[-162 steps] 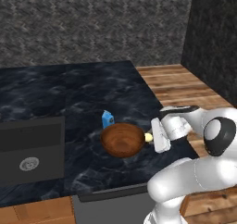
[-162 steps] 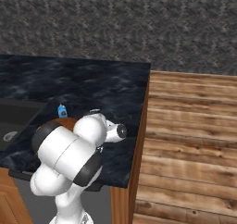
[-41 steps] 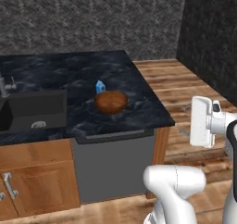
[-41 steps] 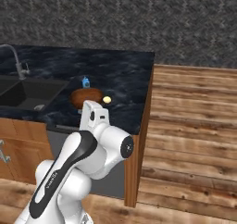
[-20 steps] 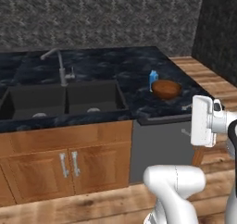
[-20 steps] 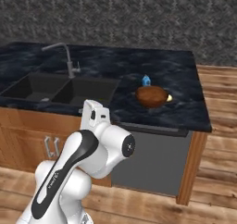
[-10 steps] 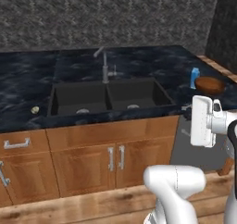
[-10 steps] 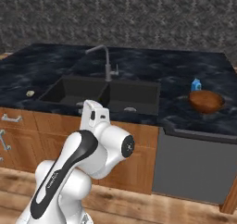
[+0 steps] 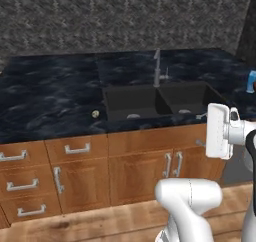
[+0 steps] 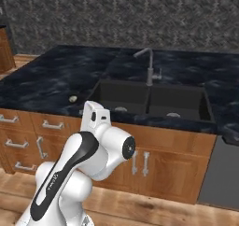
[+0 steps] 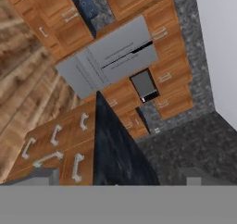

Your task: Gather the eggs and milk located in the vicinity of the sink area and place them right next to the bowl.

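Observation:
A small pale egg (image 9: 95, 114) lies on the dark counter just left of the sink (image 9: 156, 100); from the right base view the egg (image 10: 73, 99) sits near the counter's front edge, left of the sink (image 10: 150, 100). The blue milk (image 9: 251, 81) carton peeks in at the far right edge of the counter. The bowl is out of view. My gripper (image 11: 119, 177) is open, its two tips wide apart with nothing between them. It is held in the air in front of the cabinets, well short of the counter and the egg.
A thin grey faucet (image 9: 157, 68) rises behind the sink. Wooden drawers and cabinet doors (image 9: 135, 171) run under the counter, with wooden floor in front. A grey dishwasher front (image 10: 223, 173) stands at the right.
The base has driven left along the counter, so the whole scene slid right: the sink is central, the bowl has left the picture. The gripper has stayed open.

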Motion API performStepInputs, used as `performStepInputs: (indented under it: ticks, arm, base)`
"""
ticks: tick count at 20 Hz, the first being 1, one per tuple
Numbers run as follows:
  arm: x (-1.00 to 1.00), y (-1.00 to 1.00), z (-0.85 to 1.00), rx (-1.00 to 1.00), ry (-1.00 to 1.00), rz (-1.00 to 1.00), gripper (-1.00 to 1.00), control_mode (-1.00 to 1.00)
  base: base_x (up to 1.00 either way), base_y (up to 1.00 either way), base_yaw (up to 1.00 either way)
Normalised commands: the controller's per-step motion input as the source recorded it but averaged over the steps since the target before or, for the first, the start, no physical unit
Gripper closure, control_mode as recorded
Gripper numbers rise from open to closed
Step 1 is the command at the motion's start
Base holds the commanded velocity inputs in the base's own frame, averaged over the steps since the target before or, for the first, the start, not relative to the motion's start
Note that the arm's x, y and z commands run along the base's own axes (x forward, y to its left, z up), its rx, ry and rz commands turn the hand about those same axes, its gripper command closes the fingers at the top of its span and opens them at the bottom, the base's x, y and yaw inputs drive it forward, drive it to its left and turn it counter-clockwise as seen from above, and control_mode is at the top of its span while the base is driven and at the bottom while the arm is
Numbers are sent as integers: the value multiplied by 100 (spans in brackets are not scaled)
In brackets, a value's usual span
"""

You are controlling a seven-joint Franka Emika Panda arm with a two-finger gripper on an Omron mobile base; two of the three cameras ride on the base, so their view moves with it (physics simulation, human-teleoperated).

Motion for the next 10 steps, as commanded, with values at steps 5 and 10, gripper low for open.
performStepInputs:
  ticks: [5,10]
  arm:
    - [0,0,0,0,0,0,-100,100]
    - [0,0,0,0,0,0,-100,100]
  base:
    - [18,100,1]
    - [31,49,0]
